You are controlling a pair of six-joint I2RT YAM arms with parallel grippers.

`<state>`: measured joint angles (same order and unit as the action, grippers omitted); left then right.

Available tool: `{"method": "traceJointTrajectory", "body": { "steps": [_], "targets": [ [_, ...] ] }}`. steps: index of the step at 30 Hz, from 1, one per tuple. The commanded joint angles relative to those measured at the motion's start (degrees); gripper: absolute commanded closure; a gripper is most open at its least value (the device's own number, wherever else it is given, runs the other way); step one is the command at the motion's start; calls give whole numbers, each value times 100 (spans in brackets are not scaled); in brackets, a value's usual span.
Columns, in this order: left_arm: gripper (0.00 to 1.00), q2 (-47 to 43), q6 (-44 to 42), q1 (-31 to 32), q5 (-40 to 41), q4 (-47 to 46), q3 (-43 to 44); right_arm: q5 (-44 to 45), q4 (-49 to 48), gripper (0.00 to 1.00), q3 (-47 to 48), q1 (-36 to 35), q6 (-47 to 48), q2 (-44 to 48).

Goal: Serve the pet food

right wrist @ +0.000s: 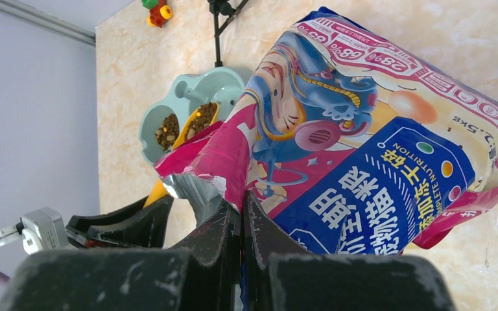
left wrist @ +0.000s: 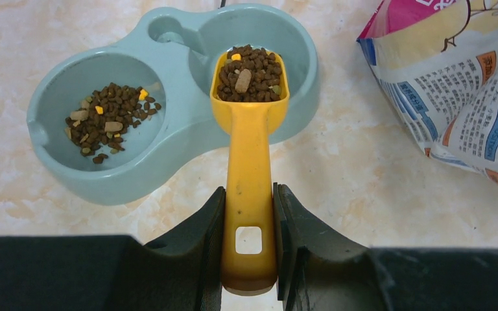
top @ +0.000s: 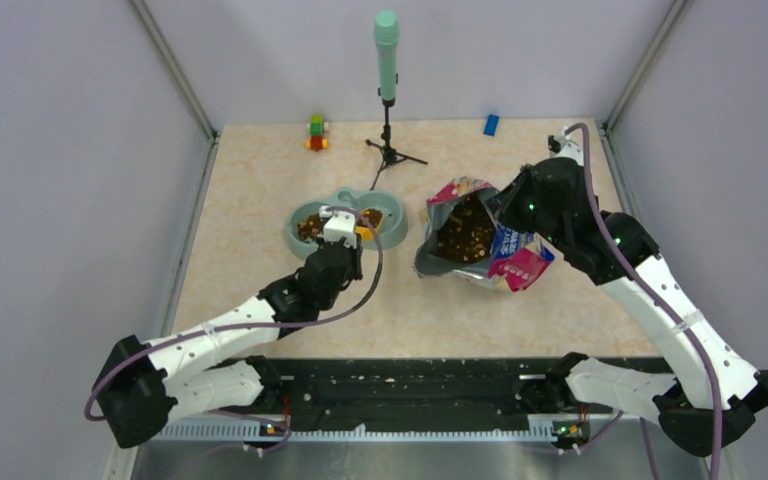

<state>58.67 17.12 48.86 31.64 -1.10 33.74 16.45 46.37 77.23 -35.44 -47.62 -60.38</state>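
Note:
Pet food (left wrist: 249,76), dark-brown kibble, fills the bowl of a yellow-orange scoop (left wrist: 249,162). My left gripper (left wrist: 249,220) is shut on the scoop's handle. The scoop is held level over the right compartment of a teal double bowl (left wrist: 168,162). A smaller pile of kibble (left wrist: 109,120) lies in the left compartment. More pet food (top: 465,232) shows inside the open pink-blue bag (right wrist: 376,149). My right gripper (right wrist: 242,214) is shut on the bag's torn top edge and holds its mouth open toward the bowl (top: 395,235).
A green microphone on a black tripod (top: 387,60) stands behind the bowl. Coloured toy blocks (top: 317,132) sit at the back left and a blue block (top: 491,124) at the back right. Grey walls enclose the table on three sides.

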Motion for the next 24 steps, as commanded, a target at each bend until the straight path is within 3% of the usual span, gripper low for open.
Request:
{"method": "traceJointTrajectory", "body": {
  "steps": [1, 24],
  "targets": [
    [100, 214, 281, -150, -88, 372, 577, 108, -116, 100, -18, 38, 62, 224],
    [100, 1625, 568, -562, -806, 3357, 3454, 214, -14, 100, 13, 46, 71, 316]
  ]
}}
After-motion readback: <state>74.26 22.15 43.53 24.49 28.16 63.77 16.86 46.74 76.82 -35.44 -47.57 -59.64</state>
